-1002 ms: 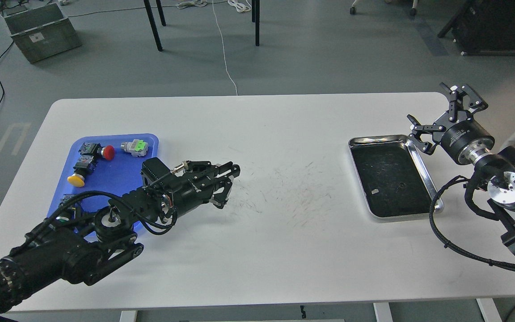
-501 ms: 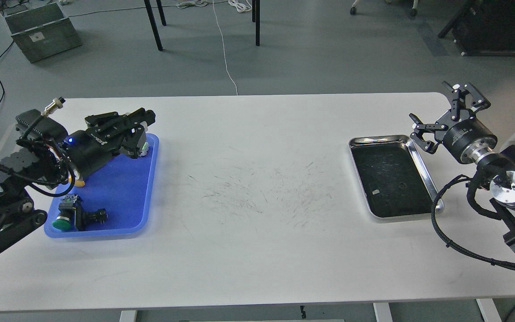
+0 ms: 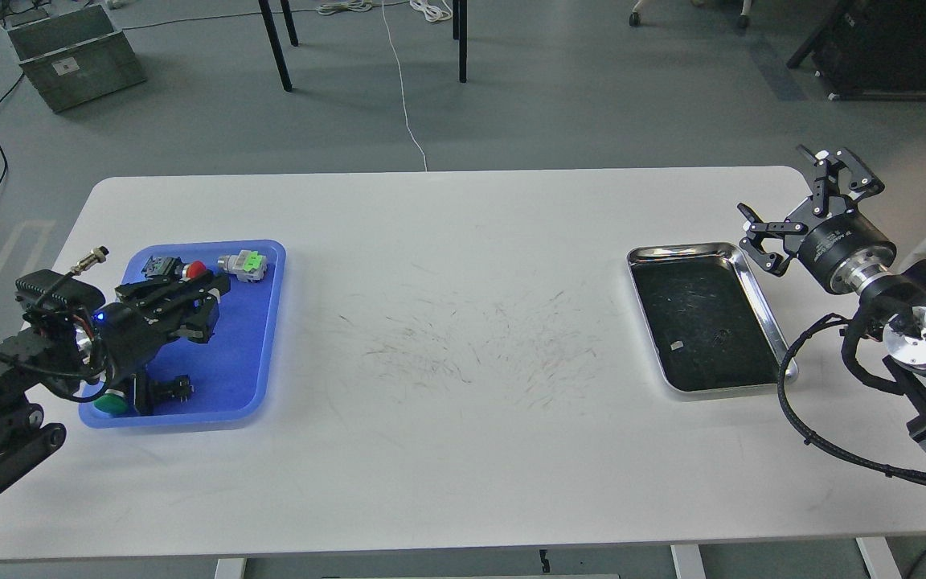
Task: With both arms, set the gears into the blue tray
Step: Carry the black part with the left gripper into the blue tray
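The left gripper [image 3: 210, 301] has dropped lower over the blue tray [image 3: 230, 378], its fingers unclear; probably releasing. The right gripper [image 3: 796, 201] stays open.

The left gripper [image 3: 204, 301] has swung back from the desk's middle to hover over the blue tray [image 3: 246, 378].

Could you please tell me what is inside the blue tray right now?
In the blue tray: a red-capped button, a grey-and-green connector and a green-capped button. The left gripper hovers over the middle, covering whatever lies beneath. No gears are discernible.
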Controlling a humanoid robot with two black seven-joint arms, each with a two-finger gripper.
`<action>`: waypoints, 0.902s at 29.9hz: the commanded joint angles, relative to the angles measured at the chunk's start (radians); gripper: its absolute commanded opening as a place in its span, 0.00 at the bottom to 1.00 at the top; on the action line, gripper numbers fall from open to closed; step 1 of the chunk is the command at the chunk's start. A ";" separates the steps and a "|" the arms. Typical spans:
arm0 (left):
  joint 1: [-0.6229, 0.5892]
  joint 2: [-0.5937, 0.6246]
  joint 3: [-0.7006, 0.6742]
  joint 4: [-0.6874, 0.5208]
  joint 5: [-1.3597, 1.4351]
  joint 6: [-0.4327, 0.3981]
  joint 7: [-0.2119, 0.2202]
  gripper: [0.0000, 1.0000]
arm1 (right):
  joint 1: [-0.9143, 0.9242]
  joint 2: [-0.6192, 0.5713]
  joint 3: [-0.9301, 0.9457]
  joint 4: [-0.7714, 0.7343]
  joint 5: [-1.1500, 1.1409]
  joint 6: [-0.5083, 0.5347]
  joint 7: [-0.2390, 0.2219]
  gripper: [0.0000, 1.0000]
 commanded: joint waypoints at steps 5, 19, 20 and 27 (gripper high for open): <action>-0.015 -0.058 0.048 0.115 -0.006 -0.002 -0.012 0.06 | 0.000 0.005 0.000 0.000 0.000 -0.002 0.000 0.96; -0.029 -0.135 0.048 0.246 -0.017 0.001 -0.027 0.17 | -0.002 0.011 0.000 0.000 -0.003 -0.002 0.000 0.96; -0.029 -0.139 0.048 0.257 -0.017 0.001 -0.032 0.20 | -0.002 0.011 0.000 0.000 -0.003 -0.002 0.000 0.96; -0.031 -0.146 0.049 0.270 -0.046 0.003 -0.034 0.43 | -0.002 0.012 0.000 0.000 -0.005 -0.002 0.000 0.96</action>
